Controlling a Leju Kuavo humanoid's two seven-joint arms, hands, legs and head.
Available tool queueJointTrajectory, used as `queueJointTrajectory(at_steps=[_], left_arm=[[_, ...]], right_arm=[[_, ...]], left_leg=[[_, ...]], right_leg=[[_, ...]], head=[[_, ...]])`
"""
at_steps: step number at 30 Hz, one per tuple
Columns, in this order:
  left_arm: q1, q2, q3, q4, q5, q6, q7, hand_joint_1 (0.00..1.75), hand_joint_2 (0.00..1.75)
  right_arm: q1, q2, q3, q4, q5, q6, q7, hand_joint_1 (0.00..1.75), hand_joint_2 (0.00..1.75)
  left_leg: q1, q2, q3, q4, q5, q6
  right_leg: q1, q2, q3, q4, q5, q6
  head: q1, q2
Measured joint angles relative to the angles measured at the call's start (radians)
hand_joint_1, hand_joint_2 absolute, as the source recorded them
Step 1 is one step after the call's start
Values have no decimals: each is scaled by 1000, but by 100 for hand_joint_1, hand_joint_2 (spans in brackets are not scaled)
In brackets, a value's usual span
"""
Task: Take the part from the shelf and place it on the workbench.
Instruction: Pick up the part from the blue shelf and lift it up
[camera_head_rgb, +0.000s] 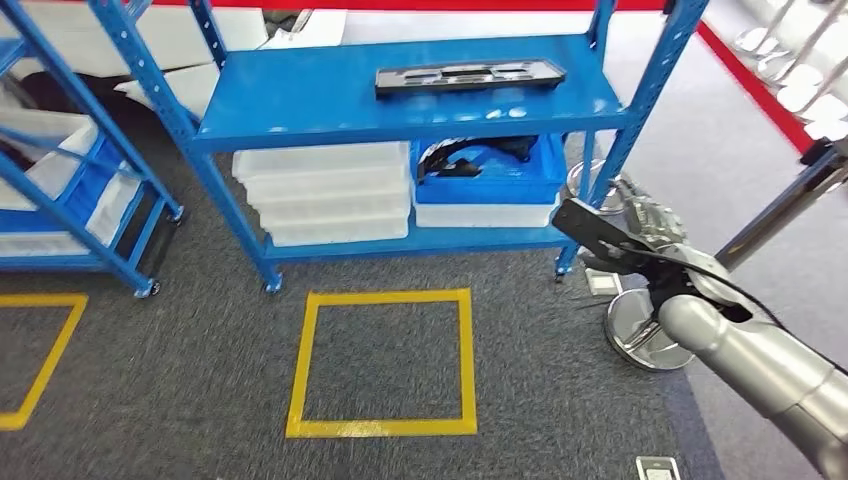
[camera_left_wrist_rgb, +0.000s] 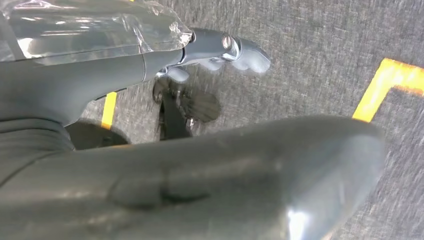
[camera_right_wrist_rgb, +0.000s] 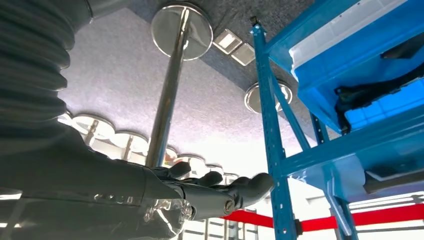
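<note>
A long flat black part (camera_head_rgb: 470, 77) lies on the top board of the blue shelf (camera_head_rgb: 330, 105), toward its right end. My right hand (camera_head_rgb: 640, 245) hovers low at the shelf's right front post, well below and to the right of the part. Its fingers are stretched out and hold nothing, as the right wrist view also shows for the right hand (camera_right_wrist_rgb: 215, 192). My left hand (camera_left_wrist_rgb: 165, 60) hangs over the grey carpet with its fingers extended and nothing in them.
A blue bin (camera_head_rgb: 488, 170) with black parts sits on clear bins on the lower board, beside stacked white bins (camera_head_rgb: 325, 190). A chrome stanchion base (camera_head_rgb: 645, 335) stands under my right arm. A yellow square (camera_head_rgb: 385, 360) marks the carpet. Another blue shelf (camera_head_rgb: 70, 190) stands left.
</note>
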Motion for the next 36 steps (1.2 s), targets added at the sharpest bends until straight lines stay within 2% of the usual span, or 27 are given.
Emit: queueJointTrajectory(at_steps=[1, 2, 3, 5, 7, 9, 10, 11, 12, 14, 15, 16, 17, 19, 20, 21, 22, 24, 25, 26, 27, 29, 30, 31, 33, 35, 36], left_arm=[[-1, 1, -1, 0, 0, 1, 0, 0, 0], [-1, 0, -3, 0, 0, 1, -1, 0, 0], [-1, -1, -5, 0, 0, 1, -1, 0, 0], [-4, -1, -8, 0, 0, 1, -1, 0, 0], [-7, -1, -12, 0, 0, 1, -2, 0, 0], [-6, -1, -15, 0, 0, 1, -2, 0, 0], [-4, -1, -16, 0, 0, 1, -2, 0, 0], [-3, -1, -17, 0, 0, 1, -2, 0, 0], [-2, -1, -17, 0, 0, 1, -2, 0, 0], [3, 2, -17, 2, 0, 2, -2, 0, 0], [5, 4, -18, 3, 0, 2, -2, 0, 0], [7, 5, -18, 5, 0, 2, -2, 0, 0], [6, 4, -18, 5, 1, 3, -2, 0, 0], [5, 5, -18, 5, 2, 5, -3, 0, 0], [3, 5, -18, 5, 2, 5, -4, 0, 0], [1, 4, -19, 5, 3, 6, -5, 0, 0], [0, 4, -19, 5, 3, 6, -5, 0, 0], [-2, 1, -20, 5, 5, 7, -5, 0, 0], [-1, -1, -20, 5, 7, 7, -5, 0, 0], [0, -2, -21, 5, 10, 9, -5, 0, 0], [1, -3, -22, 5, 12, 11, -5, 0, 0], [2, -2, -24, 6, 17, 15, -5, 0, 0], [2, -2, -25, 7, 19, 16, -6, 0, 0], [3, -2, -25, 8, 21, 18, -6, 0, 0], [3, -2, -27, 9, 25, 21, -6, 0, 0], [1, -2, -28, 9, 29, 23, -7, 0, 0], [-1, -2, -30, 9, 31, 23, -8, 0, 0]], right_arm=[[5, -1, 2, -1, 0, -1, 0, 0, 175], [9, -4, 2, -2, 0, -1, 0, 0, 175], [14, -5, 2, -4, 0, -2, 1, 0, 175], [12, -9, 2, -8, 1, -3, 0, 0, 175], [10, -11, 2, -10, 1, -3, 0, 0, 175], [12, -11, 3, -11, 1, -3, 0, 0, 175], [14, -11, 3, -11, 1, -3, 0, 0, 175], [14, -11, 3, -11, 1, -3, 0, 0, 175], [14, -11, 3, -12, 1, -3, 0, 0, 175], [17, -11, 5, -13, 1, -3, -1, 0, 175], [18, -10, 8, -14, 0, -3, -2, 0, 175], [20, -9, 11, -14, 0, -3, -3, 0, 175], [21, -9, 14, -15, -1, -4, -6, 0, 175], [20, -10, 14, -17, 0, -6, -12, 0, 175], [16, -11, 14, -18, 1, -7, -15, 0, 175], [10, -11, 14, -18, 1, -7, -18, 0, 175], [7, -11, 15, -18, 1, -8, -21, 0, 175], [5, -11, 19, -18, 1, -6, -29, 0, 175], [7, -11, 20, -18, 1, -5, -35, 0, 175], [7, -11, 22, -18, 1, -5, -42, 0, 175], [6, -10, 23, -18, 1, -5, -52, 0, 175], [7, -9, 26, -18, 1, -5, -79, 0, 175], [9, -7, 29, -19, 0, -5, -97, 0, 175], [14, -5, 33, -21, 0, -3, -115, 0, 175], [19, -2, 37, -30, -1, 5, -144, 0, 175], [13, 0, 38, -40, -3, 19, -163, 0, 175], [8, 1, 39, -44, -5, 26, -170, 0, 175]], left_leg=[[-2, 0, -5, 10, -9, -9], [-3, 1, -7, 20, -16, -16], [-2, 2, -9, 32, -18, -20], [-3, 4, -46, 110, -11, -22], [-12, 7, -138, 252, -31, -16], [-30, 7, -231, 354, -77, -2], [-42, 7, -260, 362, -85, 9], [-55, 7, -275, 338, -70, 27], [-70, 6, -277, 286, -28, 50], [-105, 3, -273, 156, 109, 108], [-118, 0, -268, 105, 162, 131], [-128, -2, -261, 66, 192, 147], [-132, -2, -250, 42, 194, 155], [-128, 0, -206, -9, 188, 160], [-123, 1, -183, -27, 185, 160], [-116, 1, -161, -41, 181, 158], [-110, 1, -145, -48, 173, 153], [-96, 1, -119, -48, 150, 138], [-88, 1, -105, -44, 137, 129], [-80, 0, -90, -38, 122, 120], [-72, 0, -77, -29, 106, 111], [-61, 0, -64, 3, 66, 90], [-59, -1, -66, 20, 48, 81], [-60, -1, -70, 36, 33, 72], [-61, 0, -76, 56, 20, 60], [-58, 2, -88, 98, 16, 51], [-57, 3, -108, 142, 6, 47]], right_leg=[[4, 0, -10, 14, -18, -18], [4, -1, -15, 22, -28, -41], [5, 0, -16, 33, -29, -55], [9, 1, -2, 37, -44, -67], [17, 1, 23, 26, -55, -72], [30, 1, 55, 11, -70, -77], [38, 2, 74, 4, -78, -79], [48, 3, 94, -2, -87, -80], [57, 3, 115, -10, -95, -81], [67, 5, 149, -31, -109, -85], [67, 8, 161, -45, -112, -87], [64, 10, 169, -56, -111, -89], [63, 12, 177, -66, -105, -86], [63, 10, 186, -60, -92, -77], [63, 8, 178, -33, -90, -72], [63, 6, 154, 14, -96, -67], [61, 5, 119, 73, -112, -60], [52, 4, 37, 168, -165, -41], [45, 4, 8, 181, -186, -30], [38, 2, -7, 164, -190, -20], [30, -1, -11, 122, -168, -10], [17, -16, -15, 18, -51, 4], [15, -22, -22, -10, 0, -1], [15, -27, -32, -17, 35, -13], [20, -27, -42, -2, 34, -44], [18, -25, -31, -3, 26, -58], [17, -25, -21, -7, 23, -63]], head=[[1, 0], [-3, 0], [-14, 0], [-33, 0], [-52, 0], [-64, 0], [-70, 0], [-76, 0], [-81, 0], [-82, 0], [-78, 0], [-76, 0], [-75, 0], [-82, 0], [-80, 0], [-79, 0], [-75, 0], [-68, 0], [-64, 0], [-60, 0], [-56, 0], [-43, 0], [-37, 0], [-34, 0], [-37, 0], [-45, 0], [-50, 0]])
